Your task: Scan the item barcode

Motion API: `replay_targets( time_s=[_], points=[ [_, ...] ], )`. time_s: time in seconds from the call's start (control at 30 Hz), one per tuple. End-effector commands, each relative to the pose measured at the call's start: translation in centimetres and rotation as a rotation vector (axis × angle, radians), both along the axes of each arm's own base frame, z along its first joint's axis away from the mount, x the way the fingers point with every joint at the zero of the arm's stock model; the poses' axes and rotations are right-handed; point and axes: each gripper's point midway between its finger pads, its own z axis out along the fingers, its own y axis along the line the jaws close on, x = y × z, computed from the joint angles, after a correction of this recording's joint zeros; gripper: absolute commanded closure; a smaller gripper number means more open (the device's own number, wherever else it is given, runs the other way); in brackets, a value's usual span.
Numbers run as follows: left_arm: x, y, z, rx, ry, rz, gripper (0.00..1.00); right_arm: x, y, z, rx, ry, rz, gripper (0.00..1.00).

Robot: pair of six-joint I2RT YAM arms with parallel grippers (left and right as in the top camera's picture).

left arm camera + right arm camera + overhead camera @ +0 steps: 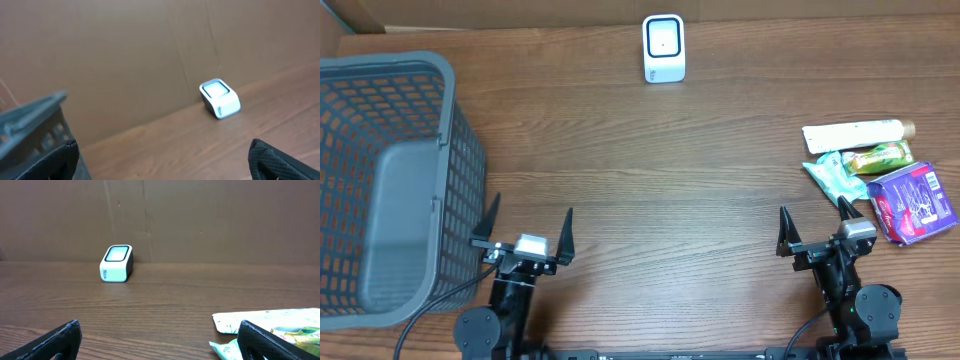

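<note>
R edge of surface (670,180): item pile (880,158), just beside R hand (813,218), fwd-right of it; teal pack (912,203) nearest. L hand (532,218) well apart. Both hands wide, empty. scanner (663,48) far centre.

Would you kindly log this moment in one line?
left pincer: open, empty; right pincer: open, empty; scanner: far edge; item pile: right side, untouched

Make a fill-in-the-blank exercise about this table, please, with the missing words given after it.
1. On the table, the grey basket stands at the ____ side.
2. The left gripper and the right gripper are both ____.
3. The purple packet lies near the ____ gripper.
4. The scanner at the far edge is ____ in colour.
Missing words: left; open; right; white.
</note>
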Motion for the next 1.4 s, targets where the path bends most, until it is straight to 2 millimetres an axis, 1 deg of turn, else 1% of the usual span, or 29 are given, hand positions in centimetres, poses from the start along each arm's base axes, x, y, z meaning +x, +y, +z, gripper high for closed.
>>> replay_targets(
  time_s=[0.0, 0.1, 0.27, 0.4, 0.43, 1.37],
  points=[
    [0.4, 0.3, -2.3, 0.019, 0.020, 0.015, 0.00, 0.0, -0.1, -0.2, -0.001, -0.005, -0.008, 0.00],
    [0.7, 0.3, -3.9, 0.018, 0.050, 0.016, 0.00, 0.0, -0.1, -0.2, -0.001, -0.005, -0.008, 0.00],
    [1.1, 0.8, -5.7, 0.015, 0.088, 0.043, 0.01, 0.0, -0.1, -0.2, -0.001, -0.005, -0.008, 0.00],
    [1.3, 1.0, -8.0, 0.011, 0.143, 0.055, 0.01, 0.0, -0.1, -0.2, -0.001, -0.005, -0.008, 0.00],
    [1.3, 1.1, -8.2, 0.003, 0.155, 0.056, 0.00, 0.0, -0.1, -0.2, -0.001, -0.005, -0.008, 0.00],
    [1.3, 1.0, -8.2, 0.000, 0.155, 0.054, 0.00, 0.0, -0.1, -0.2, -0.001, -0.005, -0.008, 0.00]
  ],
)
